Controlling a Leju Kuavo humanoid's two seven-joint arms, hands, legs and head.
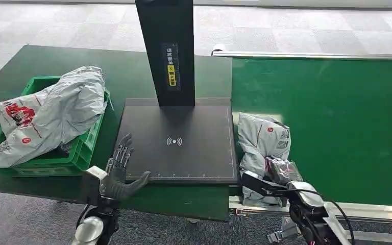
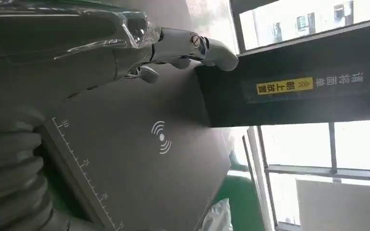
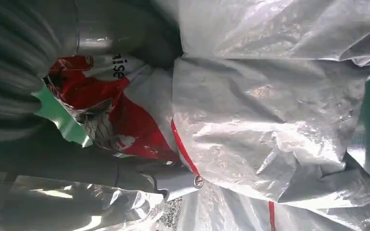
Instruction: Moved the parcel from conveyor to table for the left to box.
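The right hand (image 1: pixel 280 176) grips the grey parcel (image 1: pixel 260 140) at the conveyor (image 1: pixel 326 122) edge, beside the black scanner pad (image 1: pixel 181 140). The left hand (image 1: pixel 120 171) hovers with fingers spread, holding nothing, at the pad's near corner.

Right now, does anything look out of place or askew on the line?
Yes. The grey parcel in the green crate overflows and hangs over its rim. The second parcel, under the right robot hand, lies crumpled across the conveyor's edge. The left robot hand holds nothing.
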